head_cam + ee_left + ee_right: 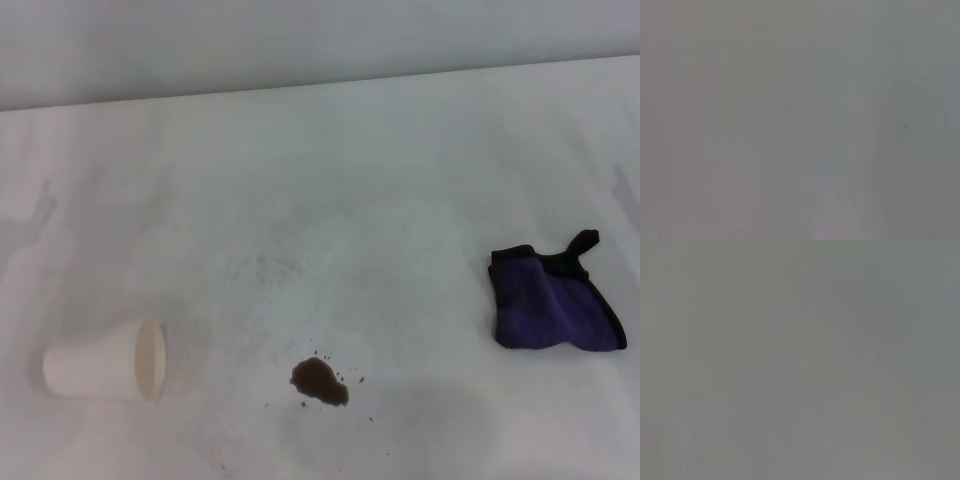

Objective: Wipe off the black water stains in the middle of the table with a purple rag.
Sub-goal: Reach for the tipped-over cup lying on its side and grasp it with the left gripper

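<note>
A small dark brown-black blotch, the black water stains [320,383], lies on the white table [330,200] near the front middle, with tiny specks around it. The purple rag [552,303], edged in black with a black loop at its far corner, lies crumpled at the right, well apart from the stain. Neither gripper shows in the head view. Both wrist views show only a plain grey surface, with no fingers and no object in them.
A white paper cup [105,362] lies on its side at the front left, its mouth facing right toward the stain. Faint grey speckles [265,268] mark the table behind the stain. The table's far edge [320,82] runs across the back.
</note>
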